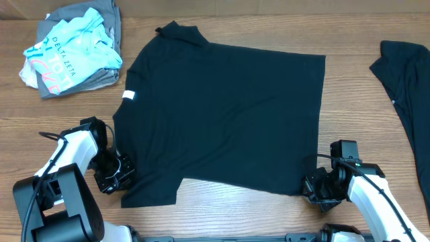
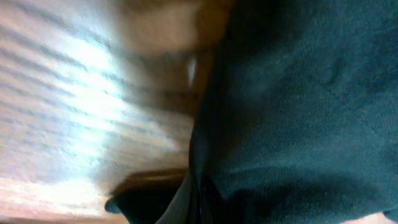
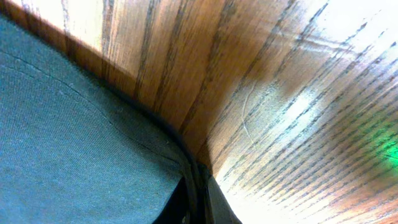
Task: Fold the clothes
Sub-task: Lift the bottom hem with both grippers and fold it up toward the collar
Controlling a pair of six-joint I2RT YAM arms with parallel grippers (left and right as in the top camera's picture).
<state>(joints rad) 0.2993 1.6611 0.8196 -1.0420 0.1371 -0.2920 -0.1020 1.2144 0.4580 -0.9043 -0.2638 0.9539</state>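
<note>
A black short-sleeved T-shirt (image 1: 228, 114) lies spread flat on the wooden table, its small white tag (image 1: 128, 95) at the left edge. My left gripper (image 1: 123, 176) sits at the shirt's near-left sleeve corner, shut on the fabric. In the left wrist view the dark cloth (image 2: 298, 112) runs down between the closed fingers (image 2: 198, 208). My right gripper (image 1: 310, 187) is at the near-right hem corner. In the right wrist view the hem of the T-shirt (image 3: 74, 149) is pinched in the right gripper (image 3: 200, 205).
A heap of grey, white and turquoise clothes (image 1: 70, 50) lies at the far left corner. Another dark garment (image 1: 410, 94) lies along the right edge. Bare wooden table (image 1: 349, 121) separates it from the shirt.
</note>
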